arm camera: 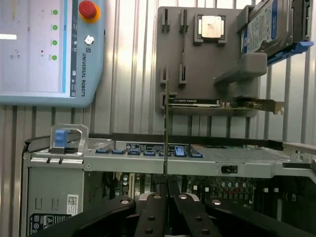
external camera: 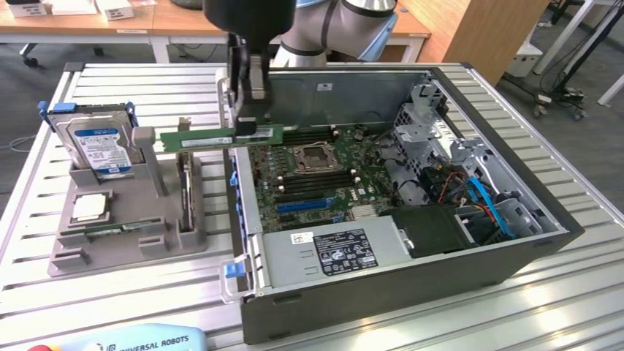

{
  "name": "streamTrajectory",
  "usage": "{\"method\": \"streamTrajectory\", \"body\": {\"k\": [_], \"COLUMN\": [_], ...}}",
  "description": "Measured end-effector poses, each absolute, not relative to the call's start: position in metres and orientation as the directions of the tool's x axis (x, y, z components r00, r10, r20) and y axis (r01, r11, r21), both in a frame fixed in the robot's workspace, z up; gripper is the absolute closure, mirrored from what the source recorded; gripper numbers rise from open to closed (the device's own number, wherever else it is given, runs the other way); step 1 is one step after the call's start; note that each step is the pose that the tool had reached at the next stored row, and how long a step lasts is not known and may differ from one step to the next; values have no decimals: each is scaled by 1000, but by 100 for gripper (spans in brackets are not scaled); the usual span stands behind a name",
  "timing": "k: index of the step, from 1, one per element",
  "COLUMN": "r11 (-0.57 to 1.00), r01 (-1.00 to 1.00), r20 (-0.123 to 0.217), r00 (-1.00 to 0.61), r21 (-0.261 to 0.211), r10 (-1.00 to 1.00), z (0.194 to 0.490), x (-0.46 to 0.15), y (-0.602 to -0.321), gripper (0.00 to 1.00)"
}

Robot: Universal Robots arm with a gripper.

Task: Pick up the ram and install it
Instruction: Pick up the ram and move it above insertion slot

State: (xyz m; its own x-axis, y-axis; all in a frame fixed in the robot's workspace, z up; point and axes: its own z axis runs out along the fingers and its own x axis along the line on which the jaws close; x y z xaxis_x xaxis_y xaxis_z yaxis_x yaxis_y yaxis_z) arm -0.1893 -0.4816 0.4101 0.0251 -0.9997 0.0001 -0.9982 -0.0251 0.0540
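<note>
Claw state: the claw point(external camera: 251, 130) is closed on the ram point(external camera: 204, 138), pinching it near the end toward the exterior view's right. In the wrist view the claw point(arm camera: 166, 190) holds the ram point(arm camera: 166, 128) edge-on, straight out from between the fingers.
Ram position: held level in the air, above the case wall point(external camera: 240, 219) on the exterior view's left. Its free end reaches out over the grey holder point(external camera: 117, 245).
Risk, slip: the grip looks off-centre, so the long free end could sag or twist in the jaws under any contact.
Risk, collision: lowered from this spot, the free end would likely strike the case wall or the holder.
Risk, misfit: a tilted stick could jam on the motherboard point(external camera: 322, 186) or scrape the open processor socket point(external camera: 314, 157).
Open room: the case stands lidless, with free space above the board.
Tight edges: the power supply point(external camera: 326, 252) bounds the board on the near side. The drive cage point(external camera: 429, 135) bounds it on the exterior view's right.
Outer items: the hard drive point(external camera: 98, 142) and processor chip point(external camera: 90, 207) sit in the holder on the counter point(external camera: 556, 307), apart from the claw.
</note>
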Motion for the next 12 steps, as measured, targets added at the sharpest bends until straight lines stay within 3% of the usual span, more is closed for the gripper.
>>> {"method": "streamTrajectory", "body": {"k": [12], "r11": [-25], "r01": [-998], "r20": [0], "r00": [25], "r21": [56], "r10": [-1000], "z": [410], "x": [-147], "y": [-482], "gripper": [88]}}
